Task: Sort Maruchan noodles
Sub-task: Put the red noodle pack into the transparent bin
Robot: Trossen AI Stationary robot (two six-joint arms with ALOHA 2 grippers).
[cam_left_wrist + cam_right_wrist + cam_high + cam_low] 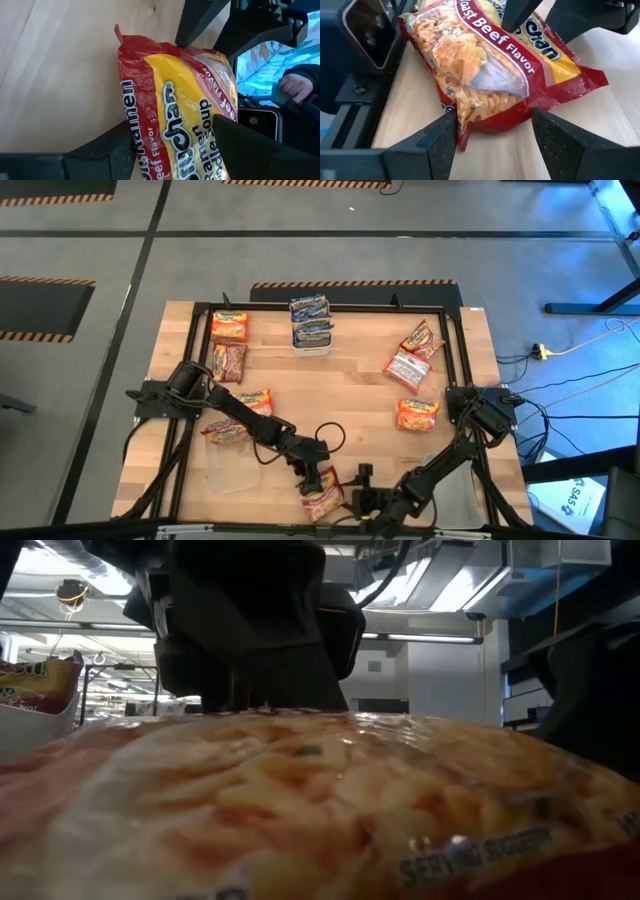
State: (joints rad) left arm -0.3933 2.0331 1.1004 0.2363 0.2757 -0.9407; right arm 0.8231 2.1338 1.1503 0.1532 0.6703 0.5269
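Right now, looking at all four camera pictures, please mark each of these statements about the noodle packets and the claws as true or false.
1. The left claw is at a red packet near the table's front edge. True.
2. That packet reads "Chicken Flavor". False: the right wrist view shows "Roast Beef Flavor" on it.
3. The blue packets stand in a white tub at the far edge. True.
4. The right claw is lifted high above the far right corner. False: it sits low at the front edge, beside the red packet.
5. All packets are already in tubs. False: several, such as an orange packet, lie loose on the table.
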